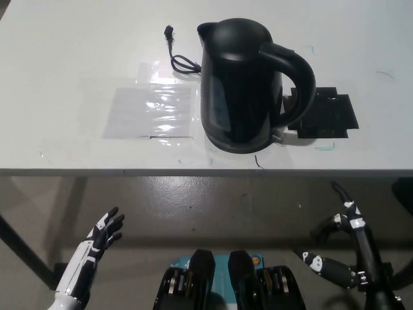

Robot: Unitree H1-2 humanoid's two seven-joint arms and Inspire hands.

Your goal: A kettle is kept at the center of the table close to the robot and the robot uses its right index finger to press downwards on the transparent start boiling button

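Item 1. Black plastic electric kettle [242, 84], rounded lid, spout to the robot's left, looped handle to the robot's right. It stands upright on the white table [64, 51], near the table's front edge and roughly central. We take it as the landmark for all that follows.

Item 2. Transparent start button [279, 136], a small clear tab at the foot of the kettle's handle, low on its right side. It is barely legible; we cannot tell whether it is up or down.

Item 3. Black power cord [177, 55], coiled just left of the kettle's spout, plug end lying farther back.

Item 4. Clear plastic sheet [151, 110], flat on the table, just left of the kettle.

Item 5. Black flat mat [332, 115], behind and right of the kettle's handle.

Item 6. Black right hand [342, 226], below the table edge, in front of and right of the kettle, well apart from it. One finger points up, the others are loosely curled; it holds nothing.

Item 7. White left hand [103, 236], resting low, in front of and left of the kettle, fingers spread, empty.

Step in hand, as we judge it: the start, with the press not yet begun. The next move calls for raising the right hand above table level, bringing it over the handle's foot with the index finger extended, and then pushing straight down on the tab, without nudging the kettle.
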